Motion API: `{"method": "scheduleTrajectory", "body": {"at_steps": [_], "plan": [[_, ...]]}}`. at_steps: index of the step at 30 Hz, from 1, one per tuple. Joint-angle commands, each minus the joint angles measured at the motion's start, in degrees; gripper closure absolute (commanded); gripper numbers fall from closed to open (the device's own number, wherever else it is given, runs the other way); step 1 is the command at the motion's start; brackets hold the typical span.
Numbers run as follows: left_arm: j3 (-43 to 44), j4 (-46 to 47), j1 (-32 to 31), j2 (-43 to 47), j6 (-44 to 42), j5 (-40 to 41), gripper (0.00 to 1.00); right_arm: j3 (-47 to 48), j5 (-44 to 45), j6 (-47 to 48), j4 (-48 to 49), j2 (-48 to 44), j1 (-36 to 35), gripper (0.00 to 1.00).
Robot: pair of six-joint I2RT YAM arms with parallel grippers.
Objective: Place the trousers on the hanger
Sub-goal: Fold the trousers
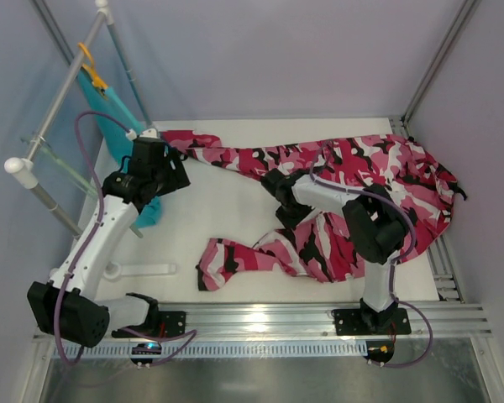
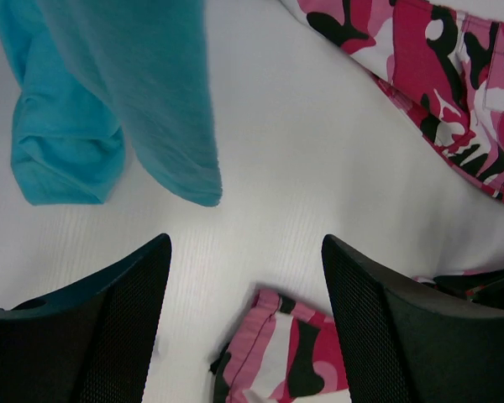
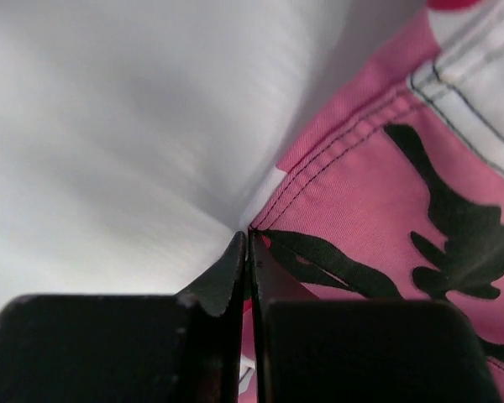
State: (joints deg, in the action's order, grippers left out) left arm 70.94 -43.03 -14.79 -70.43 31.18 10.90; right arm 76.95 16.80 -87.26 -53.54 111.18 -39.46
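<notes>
The pink camouflage trousers (image 1: 353, 193) lie spread on the white table (image 1: 227, 210), one leg reaching toward the back left and the other toward the front. My right gripper (image 1: 277, 185) is shut on a stitched edge of the trousers (image 3: 403, 210), fingertips pinched together (image 3: 249, 239). My left gripper (image 1: 175, 172) hovers open and empty over the table near the back-left leg; in the left wrist view (image 2: 245, 277) a trouser cuff (image 2: 281, 353) lies below, between its fingers. The pale mint hanger (image 1: 63, 166) hangs on the rack at the left.
A white tube rack (image 1: 63, 84) stands at the left with an orange hanger (image 1: 91, 71) carrying a teal garment (image 1: 118, 126), also seen in the left wrist view (image 2: 126, 101). The rack's white foot (image 1: 139, 270) lies on the table. Grey walls enclose the table.
</notes>
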Motion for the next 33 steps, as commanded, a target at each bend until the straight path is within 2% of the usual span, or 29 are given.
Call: {"method": "scheduleTrajectory", "body": {"at_steps": [1, 7, 10, 12, 19, 23, 33], "plan": [[0.52, 0.75, -4.96, -1.98, 1.60, 2.54, 0.27, 1.45, 2.98, -1.94, 0.01, -0.96, 3.07, 0.96], [1.04, -0.92, -16.13, -8.91, 9.06, 5.81, 0.26, -1.88, 4.56, -2.38, 0.45, -4.91, 5.10, 0.96], [1.05, -1.36, -18.69, -12.78, 14.60, 5.72, 0.26, -5.65, 3.86, -2.21, 2.73, -6.93, 5.01, 0.96], [0.78, -1.45, -18.79, -14.46, 19.76, 5.89, 0.27, -7.85, 3.68, -2.38, 3.79, -7.81, 5.18, 0.96], [-0.10, 2.24, -18.79, -25.26, 26.12, 1.59, 0.26, -14.89, 1.66, -1.86, 9.15, -10.72, 5.10, 0.96], [2.53, 2.16, -18.79, -32.64, 27.00, 0.62, 0.25, -15.86, 1.31, -0.98, 9.94, -11.77, 5.01, 0.96], [8.51, -0.39, -18.79, -38.37, 28.06, 1.67, 0.26, -17.45, 0.61, 0.51, 12.32, -12.65, 5.18, 0.96]]}}
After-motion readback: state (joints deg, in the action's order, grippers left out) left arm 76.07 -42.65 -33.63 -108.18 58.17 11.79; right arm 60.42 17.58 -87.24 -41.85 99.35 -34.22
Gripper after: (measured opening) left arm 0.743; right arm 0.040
